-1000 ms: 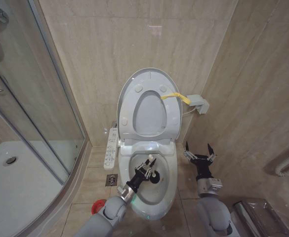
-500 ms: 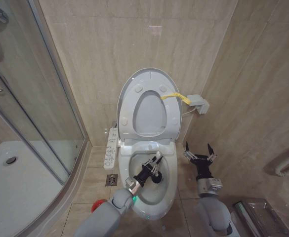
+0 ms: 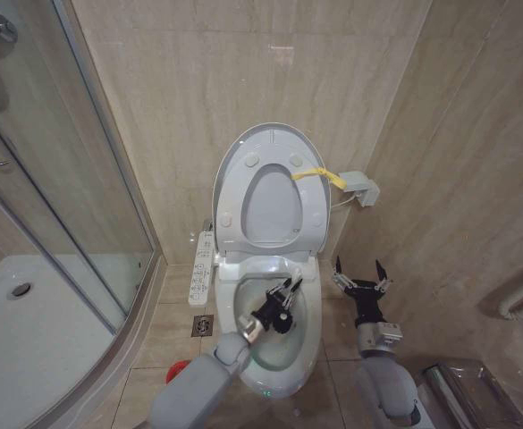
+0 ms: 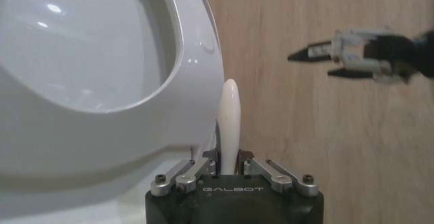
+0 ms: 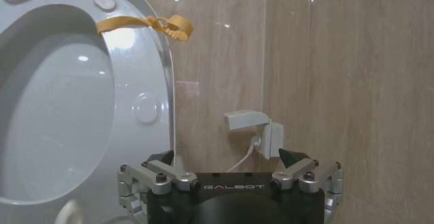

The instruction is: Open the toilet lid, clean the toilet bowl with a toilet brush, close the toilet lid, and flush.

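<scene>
Left end effector shifted farther right inside toilet bowl, clamped on toilet brush: thin white handle, black head. Right end effector parked beside bowl, fingers apart.

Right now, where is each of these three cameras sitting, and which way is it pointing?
Head view: on the robot's head, looking down at the toilet bowl with the toilet lid raised; both arms show, the left end effector in the bowl, the right end effector beside it.
Left wrist view: on the left wrist, looking along the toilet brush handle it grips, toward the wall.
Right wrist view: on the right wrist, facing the lid and a wall socket.
Shared: both wrist views show the lid's yellow loop tag.
</scene>
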{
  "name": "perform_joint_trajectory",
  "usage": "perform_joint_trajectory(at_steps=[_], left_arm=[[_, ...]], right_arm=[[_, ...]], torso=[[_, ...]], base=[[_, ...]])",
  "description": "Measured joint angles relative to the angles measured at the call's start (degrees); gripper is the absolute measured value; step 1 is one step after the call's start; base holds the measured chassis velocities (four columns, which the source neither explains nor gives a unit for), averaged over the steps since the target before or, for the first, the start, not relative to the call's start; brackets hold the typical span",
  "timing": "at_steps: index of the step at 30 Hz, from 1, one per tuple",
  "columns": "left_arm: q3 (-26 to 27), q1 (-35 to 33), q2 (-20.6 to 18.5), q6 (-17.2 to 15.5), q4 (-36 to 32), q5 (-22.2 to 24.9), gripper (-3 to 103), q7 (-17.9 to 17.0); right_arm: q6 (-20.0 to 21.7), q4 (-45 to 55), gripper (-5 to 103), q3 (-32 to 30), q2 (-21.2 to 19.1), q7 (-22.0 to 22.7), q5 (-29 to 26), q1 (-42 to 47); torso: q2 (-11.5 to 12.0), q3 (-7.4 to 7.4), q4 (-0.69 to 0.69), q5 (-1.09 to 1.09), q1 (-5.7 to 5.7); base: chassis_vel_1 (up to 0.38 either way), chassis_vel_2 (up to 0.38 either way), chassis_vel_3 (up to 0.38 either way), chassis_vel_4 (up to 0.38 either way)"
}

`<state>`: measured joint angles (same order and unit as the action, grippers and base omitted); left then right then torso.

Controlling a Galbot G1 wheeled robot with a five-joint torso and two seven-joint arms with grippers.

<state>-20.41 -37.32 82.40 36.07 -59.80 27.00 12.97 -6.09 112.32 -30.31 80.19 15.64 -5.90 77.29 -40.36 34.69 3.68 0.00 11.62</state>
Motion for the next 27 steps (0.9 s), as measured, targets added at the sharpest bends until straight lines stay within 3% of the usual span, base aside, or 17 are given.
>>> perform_joint_trajectory(at_steps=[27], left_arm=[[-0.11,-0.04,3.36,0.55,5.07,-1.65,18,0.16]], right_arm=[[0.0,0.0,100,0.0,0.0,0.0,0.0,0.0]], torso=[[0.0,0.0,-0.02,0.01,0.0]], base=[[0.0,0.0,0.0,0.0]])
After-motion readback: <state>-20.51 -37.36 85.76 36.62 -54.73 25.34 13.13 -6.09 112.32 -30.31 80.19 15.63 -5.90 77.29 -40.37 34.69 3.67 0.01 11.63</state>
